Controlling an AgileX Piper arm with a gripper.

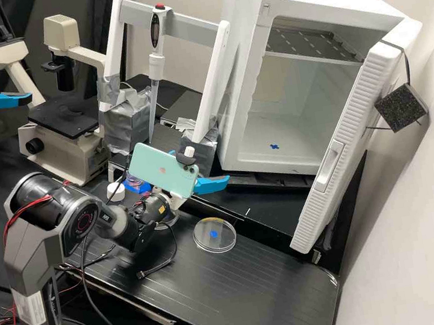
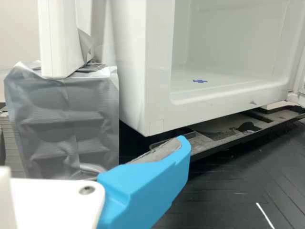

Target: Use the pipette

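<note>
The pipette (image 1: pixel 156 65) hangs upright in the high view from the grey crossbar of a white stand (image 1: pixel 214 83), its red button on top and its long clear tip pointing down. My gripper (image 1: pixel 201 166) is nearer the camera, to the right of the tip and apart from it. Its blue fingers stand apart, one mostly hidden behind a mint-green phone, with nothing seen between them. In the wrist view one blue finger (image 2: pixel 143 188) shows before the stand's tape-wrapped foot (image 2: pixel 64 124). A clear round dish (image 1: pixel 216 244) with a blue mark lies on the bench.
A white cabinet (image 1: pixel 232 66) with its door swung open stands at the right, also close beyond the finger as the white cabinet (image 2: pixel 159 114). Left are a microscope (image 1: pixel 64 151) and a white-capped container (image 1: pixel 115 191). Another arm's gripper (image 1: pixel 7 88) shows at the far left.
</note>
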